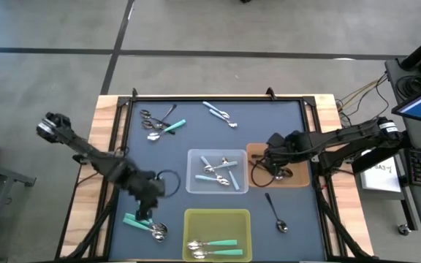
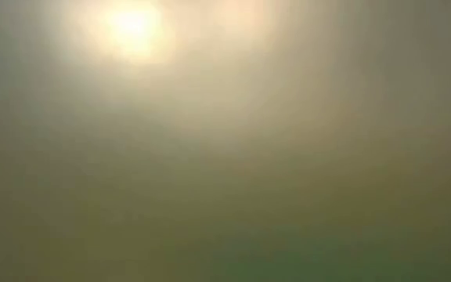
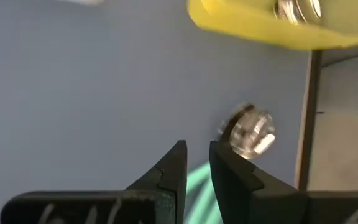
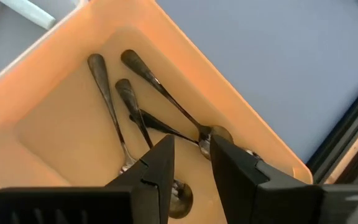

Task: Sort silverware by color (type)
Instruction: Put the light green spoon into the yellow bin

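Over the near-left part of the worktop (image 1: 130,139), the left tool (image 1: 146,214) hangs low above a teal-handled spoon (image 1: 143,225); its two tips stand only narrowly apart and hold nothing, with the teal handle (image 3: 197,193) showing just beyond them and the shiny bowl (image 3: 248,129) a little farther out. The risk, as I judge it, is that tips this close together will come down on top of the thin handle rather than either side of it, pushing the spoon along the smooth mat or pressing it flat. The spoon also lies near the worktop's edge and beside the yellow-green bin (image 1: 218,232), so a nudge could slide it against the bin wall or toward the rim.

The right tool (image 1: 263,166) hovers over the brown bin (image 1: 297,181), tips slightly apart and empty, directly above several dark spoons (image 4: 143,99) lying crossed. Reaching in carelessly could snag one. A dark spoon (image 1: 276,212) waits on the mat near that tool; light blue spoons (image 1: 218,172) fill the clear bin (image 1: 193,183).
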